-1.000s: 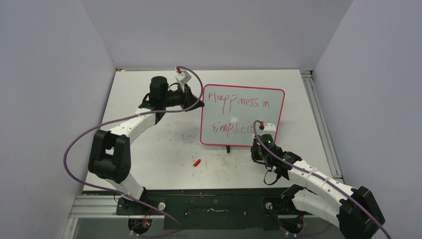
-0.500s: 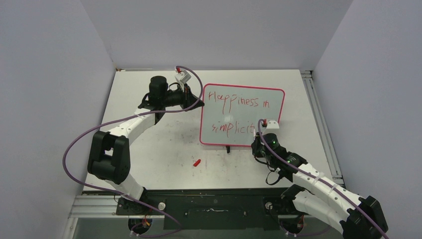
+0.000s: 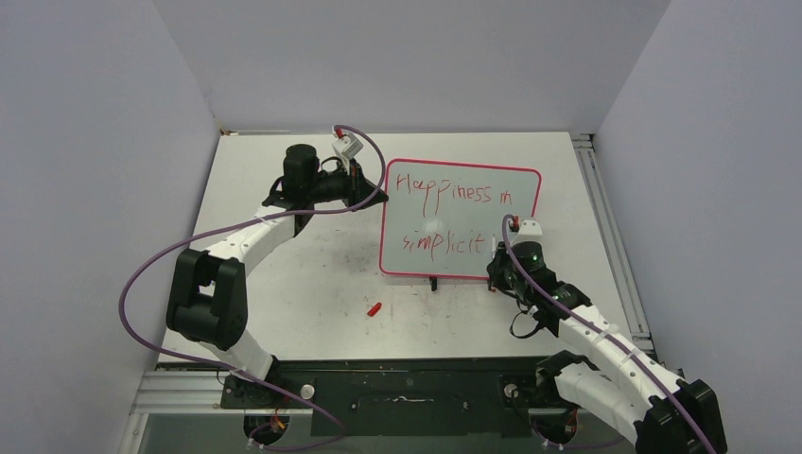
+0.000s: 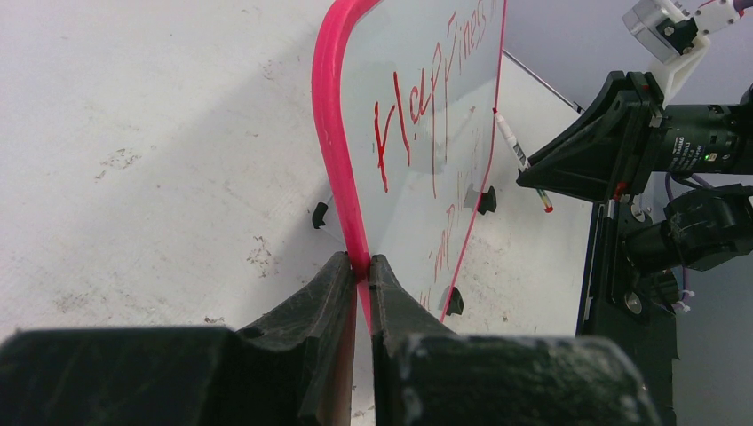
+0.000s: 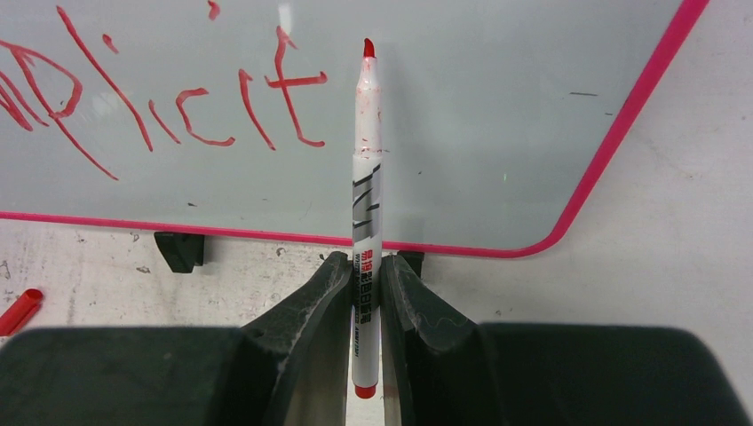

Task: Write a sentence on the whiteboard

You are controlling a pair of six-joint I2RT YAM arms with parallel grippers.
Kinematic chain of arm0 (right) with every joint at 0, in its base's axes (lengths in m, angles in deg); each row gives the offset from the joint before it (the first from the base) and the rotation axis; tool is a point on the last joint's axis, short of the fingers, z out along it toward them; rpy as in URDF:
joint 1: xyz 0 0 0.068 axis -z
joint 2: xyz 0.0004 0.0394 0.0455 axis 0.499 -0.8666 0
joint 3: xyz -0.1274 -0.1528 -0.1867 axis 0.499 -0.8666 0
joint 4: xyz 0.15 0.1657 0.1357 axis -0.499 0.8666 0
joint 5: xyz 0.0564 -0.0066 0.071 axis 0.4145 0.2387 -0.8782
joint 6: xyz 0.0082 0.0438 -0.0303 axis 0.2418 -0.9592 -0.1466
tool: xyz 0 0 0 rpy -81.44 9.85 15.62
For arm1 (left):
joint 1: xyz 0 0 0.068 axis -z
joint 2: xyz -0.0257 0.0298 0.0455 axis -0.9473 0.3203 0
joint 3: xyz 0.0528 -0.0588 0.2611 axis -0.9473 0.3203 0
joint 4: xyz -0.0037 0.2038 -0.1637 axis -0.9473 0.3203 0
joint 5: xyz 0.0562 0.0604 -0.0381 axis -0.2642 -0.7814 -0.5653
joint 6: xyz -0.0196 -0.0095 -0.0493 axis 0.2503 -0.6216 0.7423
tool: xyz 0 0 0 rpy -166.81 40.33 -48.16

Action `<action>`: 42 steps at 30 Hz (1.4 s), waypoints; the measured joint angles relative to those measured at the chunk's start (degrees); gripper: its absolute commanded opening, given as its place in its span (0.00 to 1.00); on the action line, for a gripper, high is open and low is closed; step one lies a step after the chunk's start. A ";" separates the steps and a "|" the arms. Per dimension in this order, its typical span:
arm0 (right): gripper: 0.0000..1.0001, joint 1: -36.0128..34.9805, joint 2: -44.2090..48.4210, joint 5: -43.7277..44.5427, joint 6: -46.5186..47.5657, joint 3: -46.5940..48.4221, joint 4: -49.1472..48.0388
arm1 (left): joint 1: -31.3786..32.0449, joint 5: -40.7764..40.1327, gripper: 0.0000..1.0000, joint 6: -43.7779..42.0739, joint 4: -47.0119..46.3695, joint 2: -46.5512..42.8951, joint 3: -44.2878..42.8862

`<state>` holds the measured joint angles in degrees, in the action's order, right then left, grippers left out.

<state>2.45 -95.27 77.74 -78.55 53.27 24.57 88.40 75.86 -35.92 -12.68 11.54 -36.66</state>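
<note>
The whiteboard [image 3: 454,219] stands on the table, pink-rimmed, with black clip feet. The sentence [image 3: 452,194] reads "Happiness in" above "simplicit" [image 3: 444,243], in red. My left gripper [image 3: 375,200] is shut on the board's left rim [image 4: 336,160], jaws [image 4: 362,266] pinching the pink edge. My right gripper [image 3: 501,269] is shut on a white red-tipped marker [image 5: 367,177], held upright between the jaws [image 5: 366,266]. The marker's tip [image 5: 368,46] is over blank board just right of the last "t" [image 5: 289,84]. I cannot tell if it touches.
A red marker cap [image 3: 374,308] lies on the white tabletop [image 3: 284,274] in front of the board's lower left corner; it also shows in the right wrist view [image 5: 18,311]. A metal rail [image 3: 605,227] runs along the table's right edge. Grey walls enclose the table.
My right gripper has moved right along the lower line with the marker, and the end of "simplicit" now shows. The left arm and the board have not moved.
</note>
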 measured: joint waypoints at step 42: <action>0.05 3.52 -1.60 -8.98 -3.50 -2.69 0.83 | 0.00 0.02 0.00 0.02 -0.02 0.00 0.00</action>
<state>5.97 -96.87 68.76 -82.05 50.58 25.40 88.40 75.88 -35.90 -12.70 11.54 -36.66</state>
